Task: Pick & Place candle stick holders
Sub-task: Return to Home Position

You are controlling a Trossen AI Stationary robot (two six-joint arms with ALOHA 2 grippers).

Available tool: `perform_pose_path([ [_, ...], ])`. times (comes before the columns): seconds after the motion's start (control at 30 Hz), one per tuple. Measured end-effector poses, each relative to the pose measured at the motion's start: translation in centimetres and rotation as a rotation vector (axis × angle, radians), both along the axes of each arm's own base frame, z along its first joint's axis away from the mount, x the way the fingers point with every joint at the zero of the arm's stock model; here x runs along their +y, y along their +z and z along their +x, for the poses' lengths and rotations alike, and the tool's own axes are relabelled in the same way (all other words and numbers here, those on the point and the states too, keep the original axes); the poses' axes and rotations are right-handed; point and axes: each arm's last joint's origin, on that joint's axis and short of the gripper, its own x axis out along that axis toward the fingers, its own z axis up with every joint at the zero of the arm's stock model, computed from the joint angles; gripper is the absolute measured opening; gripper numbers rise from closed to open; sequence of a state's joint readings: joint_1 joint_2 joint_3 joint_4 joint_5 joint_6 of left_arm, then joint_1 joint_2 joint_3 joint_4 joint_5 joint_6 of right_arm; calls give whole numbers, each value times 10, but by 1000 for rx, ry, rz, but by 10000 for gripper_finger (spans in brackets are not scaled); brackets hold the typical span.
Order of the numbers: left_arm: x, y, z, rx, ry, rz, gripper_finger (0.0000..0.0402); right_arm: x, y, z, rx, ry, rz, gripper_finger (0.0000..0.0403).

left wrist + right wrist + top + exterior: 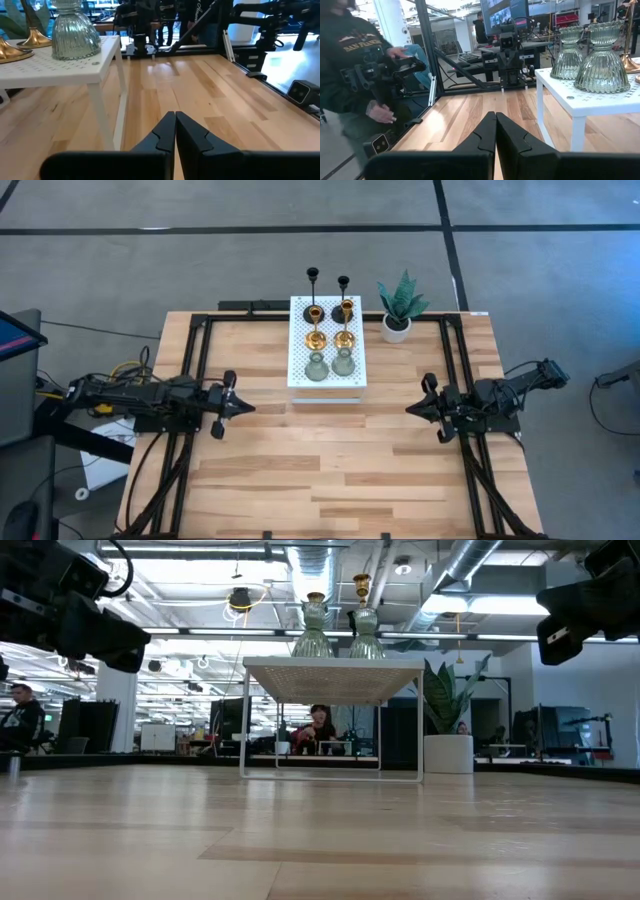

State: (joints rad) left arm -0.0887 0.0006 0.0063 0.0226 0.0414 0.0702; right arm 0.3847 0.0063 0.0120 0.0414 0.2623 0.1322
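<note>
The left gripper (243,408) and right gripper (412,409) hang empty over the wooden table (330,470), each with fingers pressed together, on either side of the white shelf (298,350). All six candle stick holders (316,338) stand on the shelf in pairs: glass nearest the arms, then gold, then black.

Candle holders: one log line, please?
candle holders: six on white shelf | left gripper: shut, shelf's left | right gripper: shut, shelf's right

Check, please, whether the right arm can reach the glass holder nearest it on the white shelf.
Probably yes. The right pincer hangs shut beside the shelf; the glass holder stands at the shelf's front edge on that side, nothing between. It must open first.
</note>
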Motion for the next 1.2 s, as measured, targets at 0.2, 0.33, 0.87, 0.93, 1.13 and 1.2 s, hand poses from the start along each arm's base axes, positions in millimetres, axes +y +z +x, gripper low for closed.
perform_pose_path([
  [0.2, 0, 0, 0, 4, 0, 1, 12, 0, 0, 0, 0, 0, 0, 0],
  [0.33, 0, -1, 1, 9, 0, 1, 12, 0, 0, 0, 1, 0, 0, 0],
  [0.87, 0, 0, 1, 3, 0, 0, 12, 0, 0, 0, 2, 0, -1, 0],
  [0.93, 0, 0, 1, 0, 0, 0, 12, 0, 0, 0, 2, 0, -1, 0],
  [1.13, 0, 1, 1, -7, 0, 0, 12, 0, 0, 0, 2, 0, -1, 0],
  [1.2, 0, 1, 1, -8, 0, 0, 12, 0, 0, 0, 2, 0, -1, 0],
])
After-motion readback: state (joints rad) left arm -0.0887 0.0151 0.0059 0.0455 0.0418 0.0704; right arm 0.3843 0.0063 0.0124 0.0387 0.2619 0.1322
